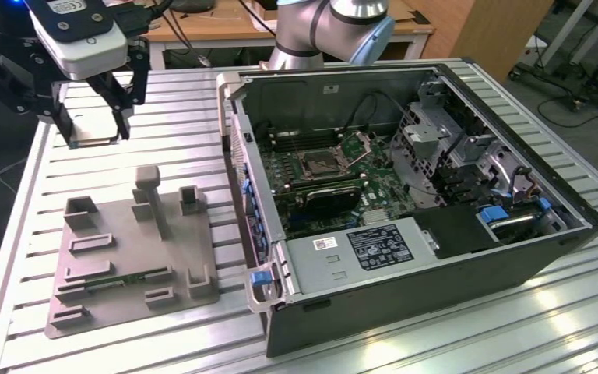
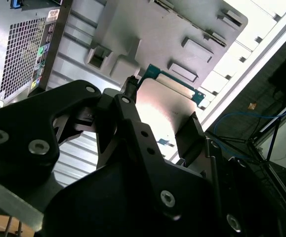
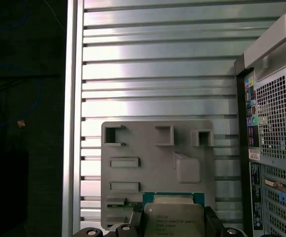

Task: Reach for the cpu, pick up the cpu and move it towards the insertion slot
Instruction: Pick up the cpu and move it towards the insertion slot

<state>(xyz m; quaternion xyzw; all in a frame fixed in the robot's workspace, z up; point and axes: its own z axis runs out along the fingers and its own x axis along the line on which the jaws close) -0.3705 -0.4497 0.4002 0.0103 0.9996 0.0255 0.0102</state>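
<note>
From my gripper (image 1: 96,137), clamped on the cpu (image 1: 91,129), I see open air above the ribbed table (image 1: 174,101) toward the insertion slot (image 1: 318,164), with the case's back panel (image 1: 234,125) standing between.

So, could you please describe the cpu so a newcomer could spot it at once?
Find the open computer case on the slatted table; at the exterior view's left, beyond the grey tray, hangs the black claw. The cpu is the small silver-topped square it grips, unlike the long green memory stick lying in the tray.
</note>
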